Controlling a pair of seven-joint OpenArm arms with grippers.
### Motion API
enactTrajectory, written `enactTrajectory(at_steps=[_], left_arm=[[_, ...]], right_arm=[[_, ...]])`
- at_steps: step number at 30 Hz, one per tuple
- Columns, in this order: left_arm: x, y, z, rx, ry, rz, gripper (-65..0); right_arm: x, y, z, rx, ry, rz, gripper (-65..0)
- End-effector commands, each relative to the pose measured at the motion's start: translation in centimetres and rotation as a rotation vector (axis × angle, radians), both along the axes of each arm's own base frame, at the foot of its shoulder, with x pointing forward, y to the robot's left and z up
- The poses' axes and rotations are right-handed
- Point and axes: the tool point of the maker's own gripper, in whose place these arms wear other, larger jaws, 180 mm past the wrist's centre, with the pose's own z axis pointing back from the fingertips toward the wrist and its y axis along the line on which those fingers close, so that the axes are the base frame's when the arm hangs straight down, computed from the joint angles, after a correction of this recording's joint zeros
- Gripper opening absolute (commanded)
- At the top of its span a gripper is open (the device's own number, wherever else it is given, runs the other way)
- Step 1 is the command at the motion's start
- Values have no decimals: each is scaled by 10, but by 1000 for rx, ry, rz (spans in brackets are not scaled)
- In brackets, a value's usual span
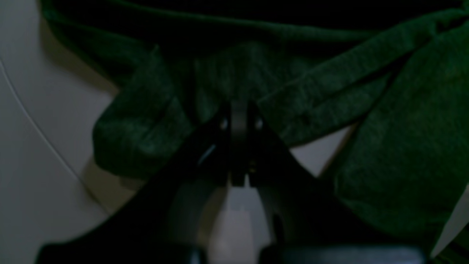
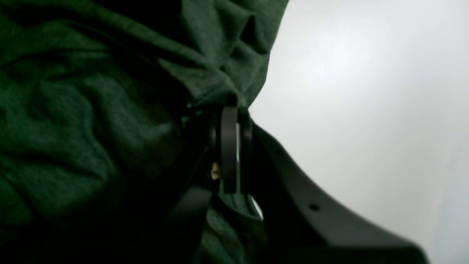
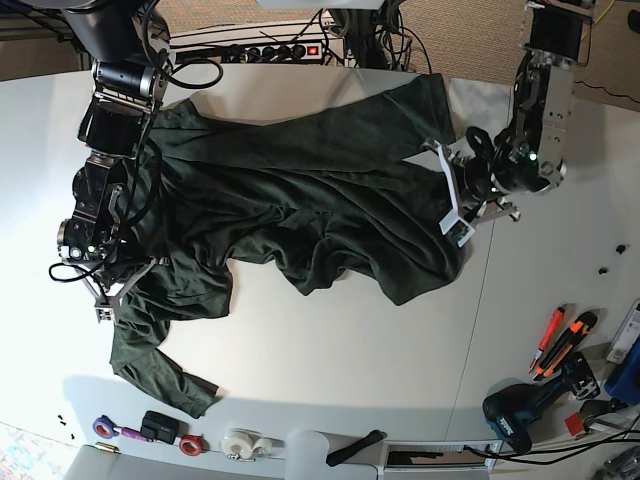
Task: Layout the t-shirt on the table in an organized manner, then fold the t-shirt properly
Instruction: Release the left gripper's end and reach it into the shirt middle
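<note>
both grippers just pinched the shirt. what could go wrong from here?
1. The t-shirt lies bunched with overlapping folds; the left gripper may have pinched several layers, so spreading could drag a clump.
2. The right gripper bites near the fabric's edge and may slip when pulled.
3. One sleeve trails toward the table edge and could stay twisted.

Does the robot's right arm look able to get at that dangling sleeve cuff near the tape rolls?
Probably not right now. The right gripper is shut on the t-shirt further up, so it is occupied. The cuff itself lies uncovered on the table, nothing blocking it.
</note>
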Motion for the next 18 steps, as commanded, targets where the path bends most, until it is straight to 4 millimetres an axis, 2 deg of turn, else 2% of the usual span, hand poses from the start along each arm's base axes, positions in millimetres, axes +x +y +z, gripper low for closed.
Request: enactTrajectory(at_steps=[1,5,10,13,18], left_arm=[[-2,12,-1,39,10,14,-650],[-22,28,-16,93,82,36,-650],[-34,28,-18,95,117,4,-650],[-28,8,6,36,44,-62,-650],[-1,-41,82,-171,-247,-155,-650]], right_arm=[[13,-11,25,-25,-66,-11,-650],[12,-21,28,-38,-72,-54,-650],[8,-36,31,-79,-67,-98,-650],[6,-40,31,-97,-61,-118,-650],[6,-40,31,-95,-62,-118,-650]])
